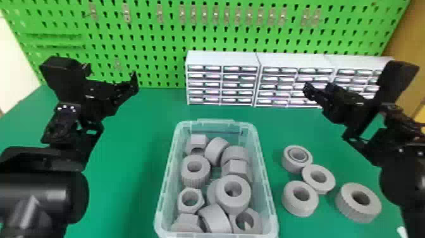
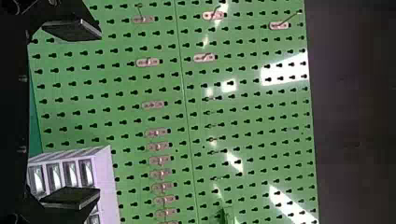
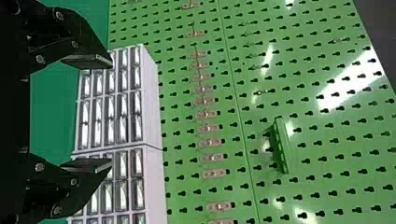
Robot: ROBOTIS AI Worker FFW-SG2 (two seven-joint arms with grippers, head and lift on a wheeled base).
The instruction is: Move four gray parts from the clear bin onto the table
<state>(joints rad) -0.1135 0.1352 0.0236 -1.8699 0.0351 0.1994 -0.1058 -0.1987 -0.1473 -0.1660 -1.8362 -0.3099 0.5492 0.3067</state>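
Black left arm (image 1: 41, 193) and right arm (image 1: 401, 167) stand raised either side of the clear bin (image 1: 218, 126), left fingers (image 1: 132, 86) and right fingers (image 1: 311, 91) wide apart, empty. Gray parts (image 1: 195, 180) crowd the bin; four rings (image 1: 359, 211) lie on the desk (image 1: 126, 164), right of it.

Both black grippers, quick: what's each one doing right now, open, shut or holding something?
Left gripper: open, nothing between its jaws.
Right gripper: open, its jaws apart and empty.
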